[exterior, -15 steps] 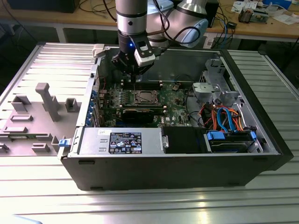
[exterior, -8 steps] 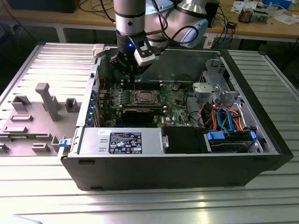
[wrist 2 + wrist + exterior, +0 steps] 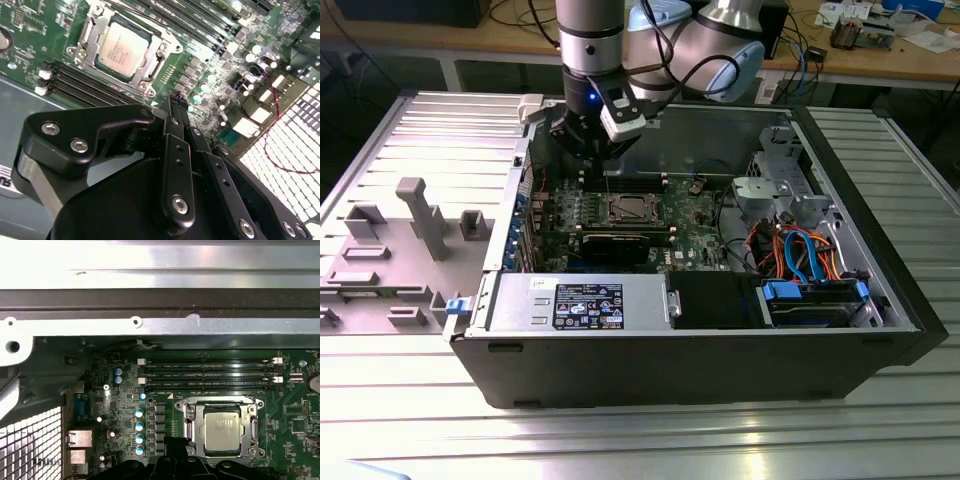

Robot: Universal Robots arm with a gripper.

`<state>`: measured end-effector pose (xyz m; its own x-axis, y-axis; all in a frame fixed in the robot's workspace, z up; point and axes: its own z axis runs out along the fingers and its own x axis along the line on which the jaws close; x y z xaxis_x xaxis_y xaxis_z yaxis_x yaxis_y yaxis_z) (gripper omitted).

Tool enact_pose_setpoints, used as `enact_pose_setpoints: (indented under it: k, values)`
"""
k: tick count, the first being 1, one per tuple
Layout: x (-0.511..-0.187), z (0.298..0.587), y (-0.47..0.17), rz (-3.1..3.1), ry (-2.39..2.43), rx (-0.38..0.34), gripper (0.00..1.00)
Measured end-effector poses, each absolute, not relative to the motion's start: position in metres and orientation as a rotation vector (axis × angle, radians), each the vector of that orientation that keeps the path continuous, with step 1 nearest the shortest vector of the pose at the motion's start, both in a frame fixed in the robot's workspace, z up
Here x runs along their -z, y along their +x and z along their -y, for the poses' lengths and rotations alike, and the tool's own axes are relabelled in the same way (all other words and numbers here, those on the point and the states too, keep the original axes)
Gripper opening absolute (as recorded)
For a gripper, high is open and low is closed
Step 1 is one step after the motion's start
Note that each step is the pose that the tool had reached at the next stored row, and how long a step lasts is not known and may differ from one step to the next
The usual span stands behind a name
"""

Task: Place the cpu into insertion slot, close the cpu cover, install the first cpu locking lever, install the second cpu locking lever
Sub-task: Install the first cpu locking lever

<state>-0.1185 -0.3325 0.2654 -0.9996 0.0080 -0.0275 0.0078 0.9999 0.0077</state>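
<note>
The cpu (image 3: 221, 429), a silver-grey square chip, lies seated in the insertion slot (image 3: 220, 401) on the green motherboard (image 3: 125, 405). The cpu cover (image 3: 197, 429), a thin silver frame, lies flat around the chip's edges; thin metal levers run along its sides. In the second wrist view the cpu (image 3: 121, 48) and cover (image 3: 152, 65) sit just beyond my gripper (image 3: 175, 102), whose black fingers (image 3: 172, 150) are pressed together with nothing between them. In the exterior view my gripper (image 3: 588, 150) hovers over the board, toward the exterior view's left of the socket (image 3: 625, 208).
Black memory slots (image 3: 210, 375) run beside the socket, toward the case wall (image 3: 160, 300). A labelled power supply (image 3: 585, 305) fills the case front. Drive bays with orange and blue cables (image 3: 800, 250) stand at the exterior view's right. Grey fixture blocks (image 3: 420, 215) stand outside the case.
</note>
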Motion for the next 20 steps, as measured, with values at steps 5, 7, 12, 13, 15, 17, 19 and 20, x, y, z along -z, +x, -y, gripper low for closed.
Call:
enact_pose_setpoints:
  k: [5,7,12,13,15,17,19,20]
  values:
    - [-0.265,0.324,-0.125,-3.114,0.008,-0.012,0.11]
    - [-0.265,0.320,-0.125,-3.114,0.006,-0.012,0.11]
    - [-0.264,0.308,-0.112,-3.114,0.002,-0.008,0.11]
    - [-0.264,0.306,-0.109,-3.114,0.002,-0.007,0.11]
    - [-0.263,0.304,-0.104,-3.114,0.002,-0.007,0.11]
    - [-0.263,0.304,-0.103,-3.114,0.002,-0.007,0.11]
    - [-0.263,0.304,-0.103,-3.114,0.002,-0.007,0.11]
    - [-0.263,0.304,-0.102,-3.114,0.001,-0.007,0.11]
